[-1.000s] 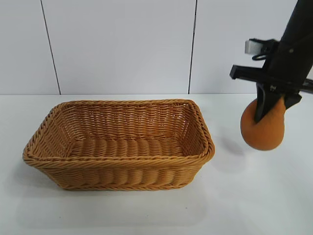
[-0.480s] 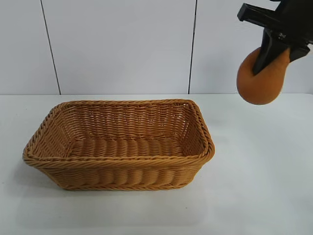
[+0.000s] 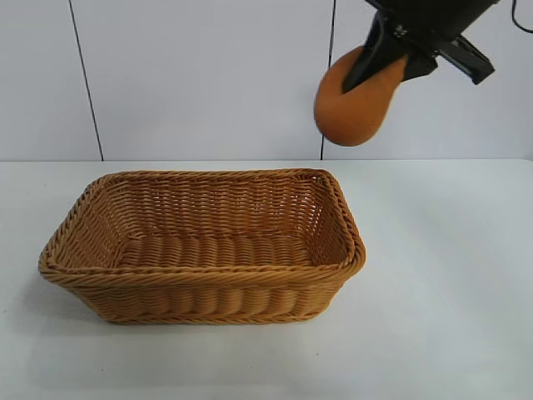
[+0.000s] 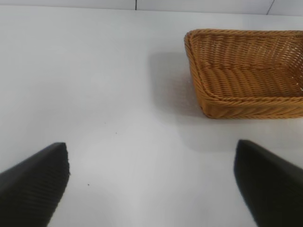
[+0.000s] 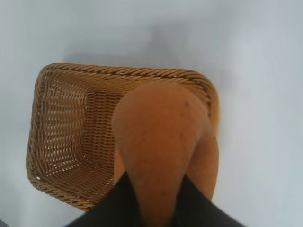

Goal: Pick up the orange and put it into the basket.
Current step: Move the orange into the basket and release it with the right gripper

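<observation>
Right end effector (image 3: 385, 62) is clamping the orange (image 3: 353, 104) by its narrow top, angling down from 1 o'clock, hanging high above the basket (image 3: 204, 275) rim's 1 o'clock corner. Left end effector (image 4: 151, 182) is gaping wide over bare desk (image 3: 450, 317). No writing legible.

Looks like a lab/test bench, not a home. Plain white table (image 3: 450, 333), white panel wall (image 3: 200, 75) with dark seams behind it, black robot arm (image 3: 433, 25) overhead. Only props out: a wicker basket (image 3: 204, 292) and an orange (image 3: 350, 104). No furniture or clutter.
</observation>
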You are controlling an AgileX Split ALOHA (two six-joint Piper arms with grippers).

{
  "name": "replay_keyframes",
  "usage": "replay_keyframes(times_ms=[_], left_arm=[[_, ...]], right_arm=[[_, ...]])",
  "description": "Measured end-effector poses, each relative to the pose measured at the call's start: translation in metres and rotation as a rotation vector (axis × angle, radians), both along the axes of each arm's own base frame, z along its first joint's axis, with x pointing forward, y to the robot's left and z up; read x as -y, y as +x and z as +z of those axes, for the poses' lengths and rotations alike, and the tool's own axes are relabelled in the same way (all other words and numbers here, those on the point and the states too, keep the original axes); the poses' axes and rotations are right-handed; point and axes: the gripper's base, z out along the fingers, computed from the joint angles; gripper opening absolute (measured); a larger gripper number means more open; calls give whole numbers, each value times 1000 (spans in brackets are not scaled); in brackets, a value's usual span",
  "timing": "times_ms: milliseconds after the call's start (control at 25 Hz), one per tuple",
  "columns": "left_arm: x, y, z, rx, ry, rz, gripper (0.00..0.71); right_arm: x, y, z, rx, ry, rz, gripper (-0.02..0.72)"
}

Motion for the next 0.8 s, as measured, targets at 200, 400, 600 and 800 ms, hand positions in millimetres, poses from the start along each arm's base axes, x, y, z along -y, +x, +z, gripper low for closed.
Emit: replay_keyframes(times_ms=[200,400,600,800], left_arm=[[0,0,0,0,0,0,673],[0,0,0,0,0,0,673],[0,0,0,0,0,0,673],[0,0,0,0,0,0,673]], right_arm=[[-48,-11,-14,37,-3,90,45],[-88,-15,-51,32,-31,144,45],[-109,-8,-99,5,-62,123,45],[-114,-6,-133,-61,-98,111,46]])
